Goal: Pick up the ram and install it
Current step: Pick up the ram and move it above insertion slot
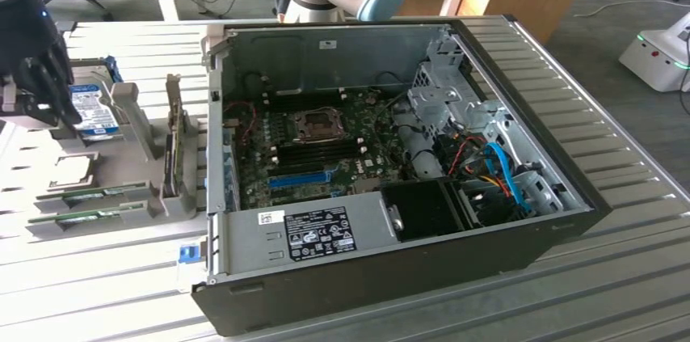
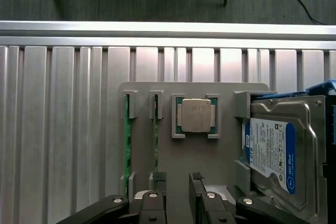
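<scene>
Gripper [image 2: 177, 179] open, fingertips apart w/ nothing between, hovering over grey parts tray [image 2: 178, 153] close to the CPU [image 2: 195, 115]. Ram [image 2: 156, 145] sits on edge in a tray slot right beside the CPU, not picked up; one fingertip [image 2: 159, 178] lines up approx. w/ its end. Second ram stick [image 2: 126, 140] lies parallel in the next slot, one step farther from the CPU. Hard drive [image 2: 278, 150] w/ blue-white label is on the CPU's other side, opp. the sticks. In exterior view, open PC case [image 1: 377, 285] stands well apart from the CPU, toward exterior view's right, motherboard [image 1: 356, 148] exposed, blue slot [image 1: 296, 179] on it. Expansion card [image 1: 173, 144] stands upright between CPU and case.
</scene>
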Controlling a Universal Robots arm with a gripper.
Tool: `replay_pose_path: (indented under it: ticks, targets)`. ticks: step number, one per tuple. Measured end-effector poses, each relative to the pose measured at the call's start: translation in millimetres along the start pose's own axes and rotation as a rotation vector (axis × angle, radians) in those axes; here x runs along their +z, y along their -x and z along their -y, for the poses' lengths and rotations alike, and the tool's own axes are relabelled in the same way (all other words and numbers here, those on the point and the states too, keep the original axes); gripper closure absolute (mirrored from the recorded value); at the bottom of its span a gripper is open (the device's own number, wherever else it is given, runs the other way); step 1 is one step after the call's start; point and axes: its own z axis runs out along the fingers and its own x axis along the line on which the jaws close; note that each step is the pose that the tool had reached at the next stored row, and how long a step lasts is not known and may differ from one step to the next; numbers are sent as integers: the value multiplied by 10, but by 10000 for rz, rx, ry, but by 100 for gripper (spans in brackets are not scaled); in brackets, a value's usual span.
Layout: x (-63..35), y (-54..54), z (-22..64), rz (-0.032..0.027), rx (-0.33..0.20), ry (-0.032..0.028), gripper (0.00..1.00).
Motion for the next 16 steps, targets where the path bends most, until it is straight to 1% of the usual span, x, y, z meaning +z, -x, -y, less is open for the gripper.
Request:
replay_pose_path:
  ticks: [16]
  targets:
    - [160,0,7,0,0,1,69]
